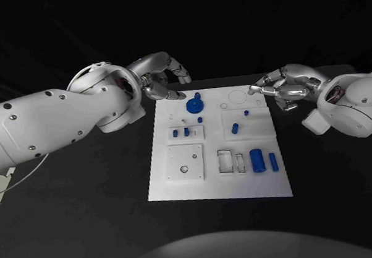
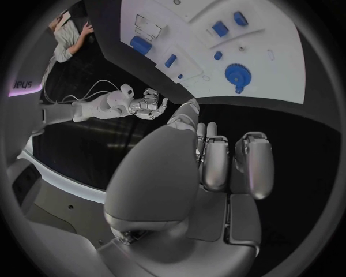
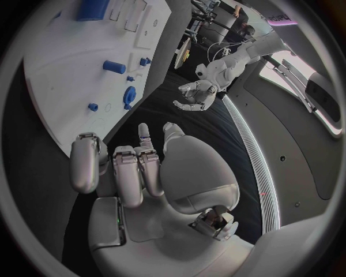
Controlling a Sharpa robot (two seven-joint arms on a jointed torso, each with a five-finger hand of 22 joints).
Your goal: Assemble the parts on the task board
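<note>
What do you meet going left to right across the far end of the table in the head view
Left hand → blue gear-shaped part on the task board → right hand.

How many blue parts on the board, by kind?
Gear: 1
Large cylinders: 2
Small pegs: 6
Total: 9
</note>
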